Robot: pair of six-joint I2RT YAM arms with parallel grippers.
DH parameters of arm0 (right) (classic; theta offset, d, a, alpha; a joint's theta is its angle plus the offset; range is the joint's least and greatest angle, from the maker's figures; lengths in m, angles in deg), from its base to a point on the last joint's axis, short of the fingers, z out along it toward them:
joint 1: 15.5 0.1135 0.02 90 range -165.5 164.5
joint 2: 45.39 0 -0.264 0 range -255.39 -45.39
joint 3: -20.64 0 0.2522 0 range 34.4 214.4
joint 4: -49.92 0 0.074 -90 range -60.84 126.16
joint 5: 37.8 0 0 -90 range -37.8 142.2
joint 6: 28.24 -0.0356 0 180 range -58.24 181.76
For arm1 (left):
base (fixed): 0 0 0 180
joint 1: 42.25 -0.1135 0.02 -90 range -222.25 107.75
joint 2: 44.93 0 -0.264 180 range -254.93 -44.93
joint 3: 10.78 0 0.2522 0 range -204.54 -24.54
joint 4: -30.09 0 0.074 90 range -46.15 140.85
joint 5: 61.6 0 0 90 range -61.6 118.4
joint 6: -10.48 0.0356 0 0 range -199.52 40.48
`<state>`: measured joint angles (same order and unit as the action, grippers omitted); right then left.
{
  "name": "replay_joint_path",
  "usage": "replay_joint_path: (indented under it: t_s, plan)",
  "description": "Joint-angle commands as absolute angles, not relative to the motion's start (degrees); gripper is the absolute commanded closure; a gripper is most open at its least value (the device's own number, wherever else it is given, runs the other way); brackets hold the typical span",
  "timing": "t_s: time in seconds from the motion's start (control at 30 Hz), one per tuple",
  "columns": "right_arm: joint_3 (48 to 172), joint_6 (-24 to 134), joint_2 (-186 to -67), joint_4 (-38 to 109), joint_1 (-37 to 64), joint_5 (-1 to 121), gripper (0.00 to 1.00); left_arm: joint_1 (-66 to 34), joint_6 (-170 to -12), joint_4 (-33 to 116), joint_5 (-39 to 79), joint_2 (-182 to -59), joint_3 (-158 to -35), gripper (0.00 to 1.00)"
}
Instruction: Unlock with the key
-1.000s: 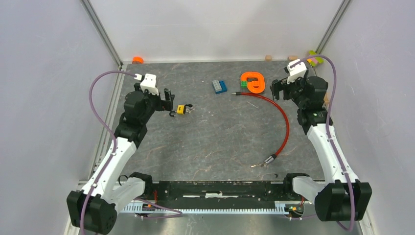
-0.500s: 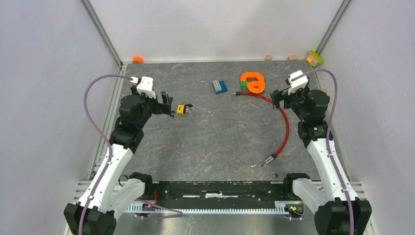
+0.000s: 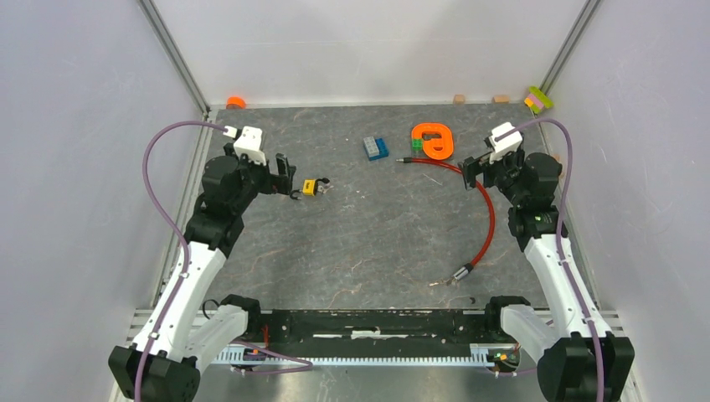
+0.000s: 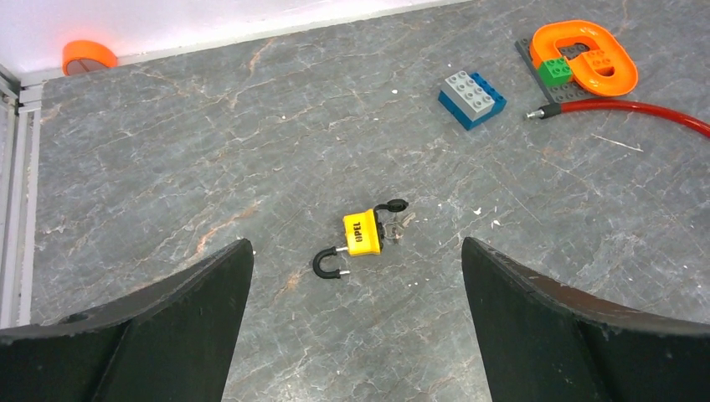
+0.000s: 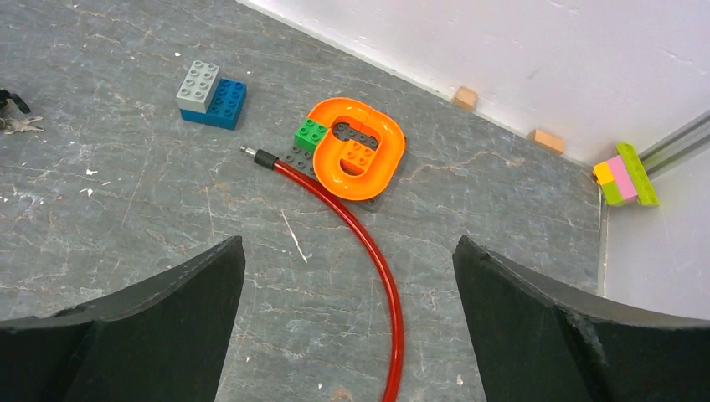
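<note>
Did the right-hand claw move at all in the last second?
Yes. The right gripper pulled back toward the table's near edge, judged against the orange loop, which stayed put.

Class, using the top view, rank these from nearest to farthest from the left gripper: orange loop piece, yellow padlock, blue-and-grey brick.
1. Yellow padlock, just to the right of the left gripper.
2. Blue-and-grey brick, middle, toward the back.
3. Orange loop piece, farther right, at the back.
</note>
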<state>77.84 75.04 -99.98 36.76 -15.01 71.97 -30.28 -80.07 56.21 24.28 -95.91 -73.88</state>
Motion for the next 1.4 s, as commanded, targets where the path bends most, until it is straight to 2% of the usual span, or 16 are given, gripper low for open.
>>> replay_joint_path:
  t_s: [0.0, 1.37]
  plan:
    - [77.7, 75.4, -99.4, 38.4, -17.0, 74.1, 0.02, -30.6, -81.8, 55.4, 22.6, -95.5, -73.6, 0.0]
    - [77.1, 75.6, -98.1, 38.6, -17.5, 77.4, 0.02, -31.0, -82.0, 55.1, 21.6, -95.8, -73.1, 0.0]
